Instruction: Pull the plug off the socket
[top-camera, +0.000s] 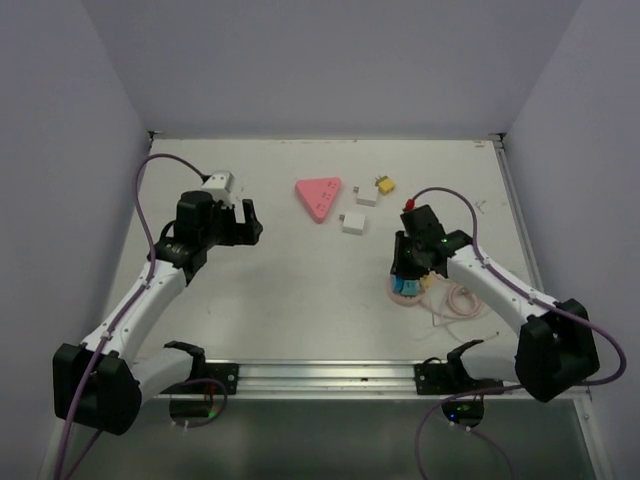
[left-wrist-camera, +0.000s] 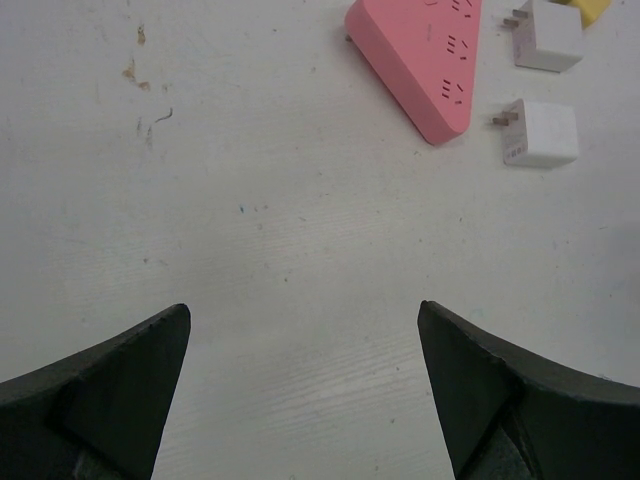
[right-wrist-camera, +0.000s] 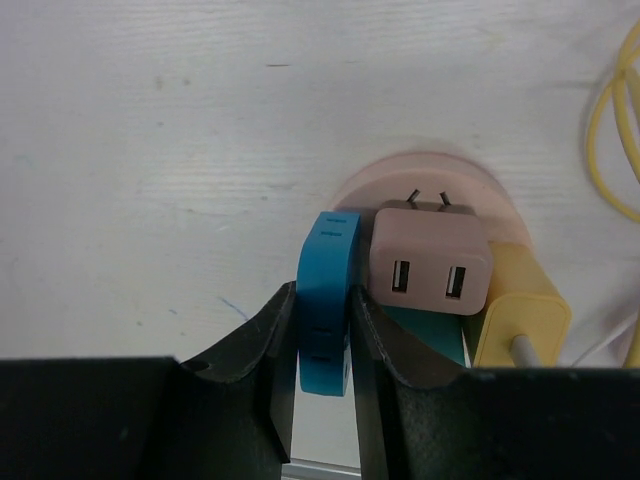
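Findings, by descending size.

The white table (top-camera: 300, 310) carries both arms. The left gripper (left-wrist-camera: 303, 310) hangs over bare table at the left of the top view. Its fingers are spread wide and hold nothing. It is well apart from the pink triangular power strip (left-wrist-camera: 420, 60) and the two white adapters (left-wrist-camera: 545, 133) in the upper right of its wrist view.

The right gripper (right-wrist-camera: 323, 300) sits right of centre in the top view, down on the round pink socket (right-wrist-camera: 380, 185). A yellow cable (right-wrist-camera: 620, 130) lies just beside it at the right edge of the wrist view.

Four plugs crowd the socket. The blue plug (right-wrist-camera: 328, 250) is on the left, the pink USB adapter (right-wrist-camera: 430, 270) in the middle with its prongs showing, the teal plug just below it, and the yellow plug (right-wrist-camera: 520, 310) on the right. The right fingers are clamped on the flanks of the blue plug, which touches the pink adapter.

Assessment: the grasp is made and extraction is the step in hand. You cannot tell from these views how deep the blue plug is seated.

Requirement: draw it straight off along its prongs, without twisting. Nothing pins the socket, so expect it to lift with the plug. You may want the idle left gripper to hold it down.
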